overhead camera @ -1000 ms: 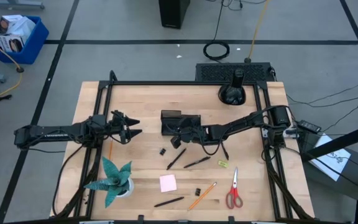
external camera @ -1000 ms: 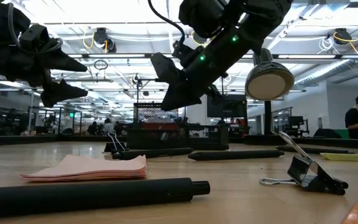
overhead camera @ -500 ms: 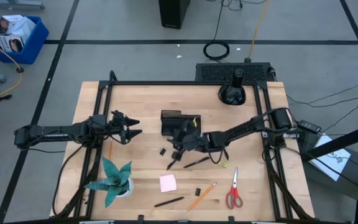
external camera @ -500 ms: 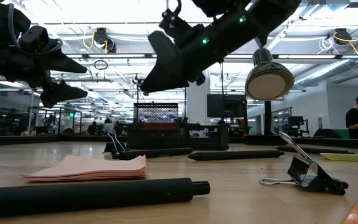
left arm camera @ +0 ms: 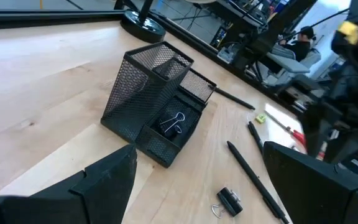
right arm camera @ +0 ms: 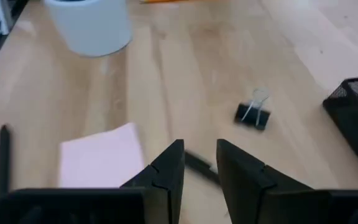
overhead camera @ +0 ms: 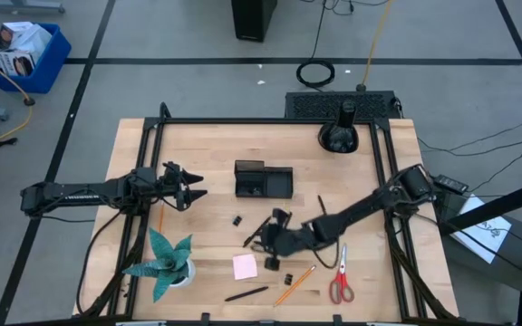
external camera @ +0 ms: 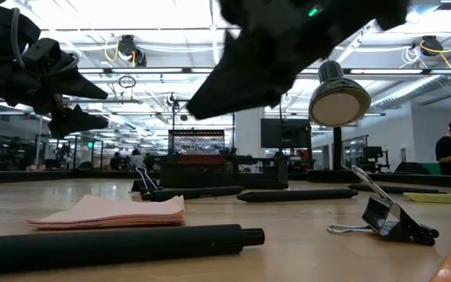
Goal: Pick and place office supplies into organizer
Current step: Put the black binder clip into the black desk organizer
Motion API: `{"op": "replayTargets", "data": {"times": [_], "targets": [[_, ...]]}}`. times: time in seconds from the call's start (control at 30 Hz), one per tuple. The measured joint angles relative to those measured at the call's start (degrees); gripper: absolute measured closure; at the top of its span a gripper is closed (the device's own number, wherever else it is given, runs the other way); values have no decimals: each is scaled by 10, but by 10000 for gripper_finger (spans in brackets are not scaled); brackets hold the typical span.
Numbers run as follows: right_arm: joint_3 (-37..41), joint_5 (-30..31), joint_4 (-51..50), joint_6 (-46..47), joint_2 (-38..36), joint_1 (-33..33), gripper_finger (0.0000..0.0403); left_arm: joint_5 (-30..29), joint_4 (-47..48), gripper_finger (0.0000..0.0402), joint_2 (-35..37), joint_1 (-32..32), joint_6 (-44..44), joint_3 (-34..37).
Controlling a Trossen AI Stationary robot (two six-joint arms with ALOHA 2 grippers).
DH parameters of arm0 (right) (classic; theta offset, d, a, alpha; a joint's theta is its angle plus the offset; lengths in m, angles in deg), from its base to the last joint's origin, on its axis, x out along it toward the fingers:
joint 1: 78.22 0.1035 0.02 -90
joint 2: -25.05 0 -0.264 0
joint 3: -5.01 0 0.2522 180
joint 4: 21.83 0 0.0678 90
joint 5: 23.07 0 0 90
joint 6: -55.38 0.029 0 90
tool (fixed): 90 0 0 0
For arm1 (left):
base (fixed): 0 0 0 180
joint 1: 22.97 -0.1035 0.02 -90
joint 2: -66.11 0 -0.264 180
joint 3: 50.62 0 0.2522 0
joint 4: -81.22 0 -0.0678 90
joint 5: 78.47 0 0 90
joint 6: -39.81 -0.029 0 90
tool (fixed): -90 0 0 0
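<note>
We see a pale matt wooden tabletop point(left arm camera: 48, 93), a black wire-mesh metal organizer point(left arm camera: 157, 93), and a pink paper sticky-note pad point(right arm camera: 101, 155).

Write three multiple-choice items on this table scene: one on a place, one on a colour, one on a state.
1. One binder clip lies:
A. in the organizer
B. on the pink pad
C. under the plant

2. The handles of the scissors are:
A. blue
B. red
C. green

3. The left gripper has its fingers:
A. shut on a pen
B. shut on a pencil
C. apart and empty

Key: 1 A, the clip sits in a low mesh compartment; 2 B, both loops show red; 3 C, bare table shows between the fingers.
</note>
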State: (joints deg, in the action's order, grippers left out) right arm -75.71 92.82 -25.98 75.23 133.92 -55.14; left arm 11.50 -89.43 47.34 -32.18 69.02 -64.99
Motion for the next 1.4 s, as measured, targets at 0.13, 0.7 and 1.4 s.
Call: {"op": "replayTargets", "data": {"times": [0.13,0.7,1.4], "targets": [[0,81,-19,17,-13,48,316,0,0,50,0,0,0,0],[0,324,-73,179,-22,203,316,0,-17,50,0,0,-4,0],[-232,438,26,-15,135,271,316,0,-1,50,0,0,-8,0]]}}
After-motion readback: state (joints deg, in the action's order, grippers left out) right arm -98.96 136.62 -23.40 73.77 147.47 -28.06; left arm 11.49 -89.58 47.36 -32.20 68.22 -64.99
